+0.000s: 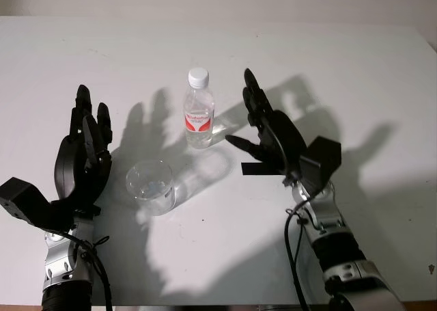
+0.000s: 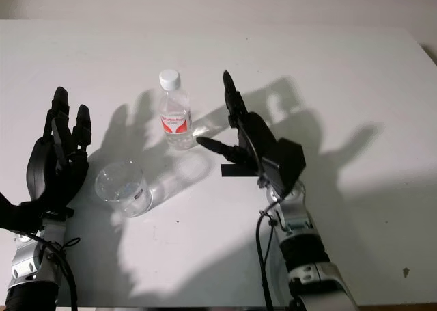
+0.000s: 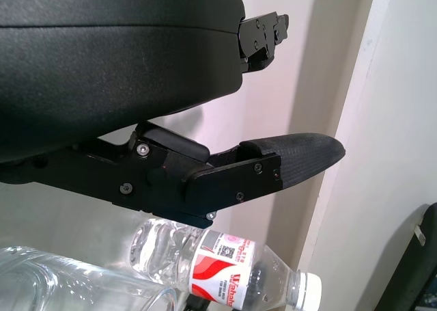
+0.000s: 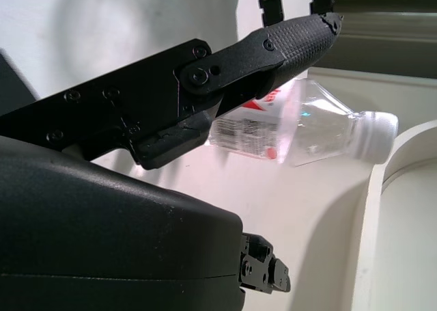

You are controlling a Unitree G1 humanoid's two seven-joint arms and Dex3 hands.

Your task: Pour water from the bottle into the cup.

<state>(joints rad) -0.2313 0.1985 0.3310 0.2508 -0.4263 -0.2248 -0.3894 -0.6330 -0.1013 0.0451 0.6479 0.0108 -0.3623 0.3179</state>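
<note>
- A clear water bottle (image 1: 199, 109) with a white cap (image 1: 198, 76) and red label stands upright near the middle of the white worktop (image 1: 355, 72).
- An empty clear cup (image 1: 151, 186) sits at about 7 o'clock from the bottle, apart from it.
- The right robot hand (image 1: 263, 130) is at the bottle's 3 o'clock, wide and holding nothing, just beside the bottle without touching.
- The left robot hand (image 1: 82, 154) is at the cup's 9 o'clock, wide and empty.
</note>
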